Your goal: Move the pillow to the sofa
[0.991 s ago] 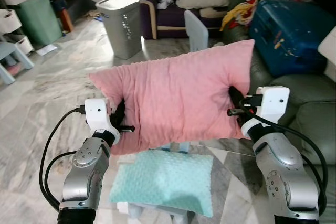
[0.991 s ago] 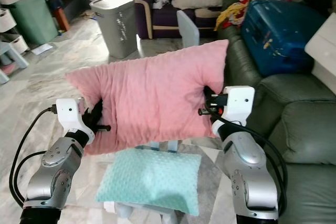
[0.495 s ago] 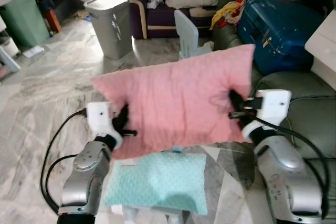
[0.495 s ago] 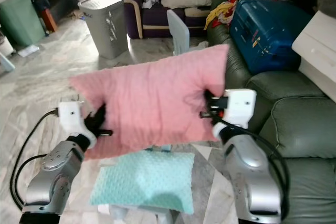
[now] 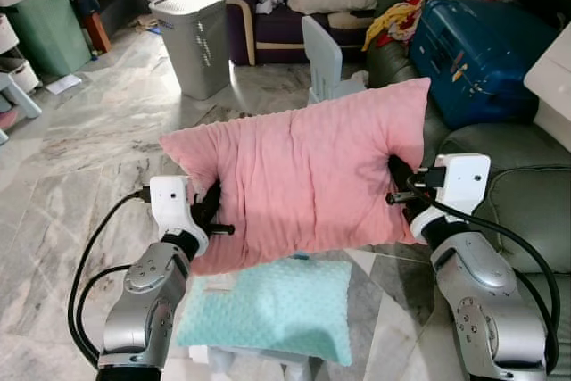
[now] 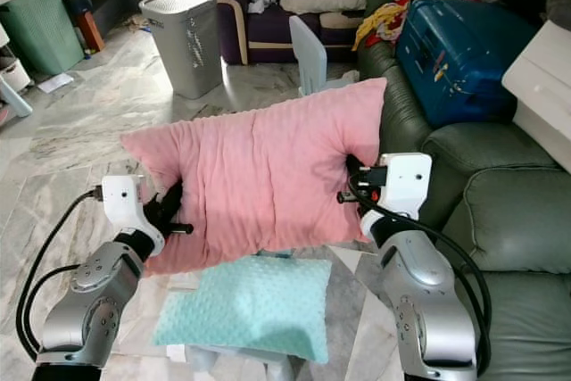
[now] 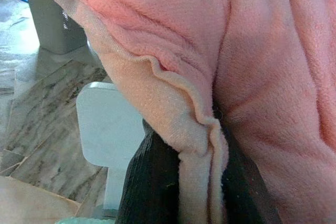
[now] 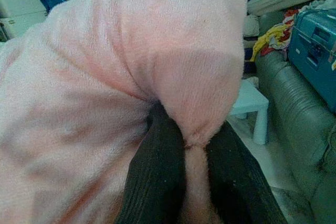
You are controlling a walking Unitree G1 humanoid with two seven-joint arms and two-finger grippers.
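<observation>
I hold a pink plush pillow (image 5: pixel 308 180) stretched in the air between both arms. My left gripper (image 5: pixel 209 207) is shut on its left edge, and the seam (image 7: pixel 202 145) shows pinched between the black fingers (image 7: pixel 152 187). On the opposite edge my right gripper (image 5: pixel 399 186) is shut too, its fingers (image 8: pixel 163 182) clamping the fabric fold. The dark green leather sofa (image 5: pixel 517 194) stands close on the right, its seat beside my right arm.
A mint green pillow (image 5: pixel 272 305) lies on a low stool below the pink one. On the sofa sit a blue suitcase (image 5: pixel 482 28) and heaped clothes (image 5: pixel 401 15). A grey laundry bin (image 5: pixel 192 42), a small pale chair (image 5: pixel 323 55) and a purple armchair (image 5: pixel 285 6) stand ahead.
The whole view has shifted slightly as the camera moved. The pink pillow stays gripped at both edges, held at about the same height.
</observation>
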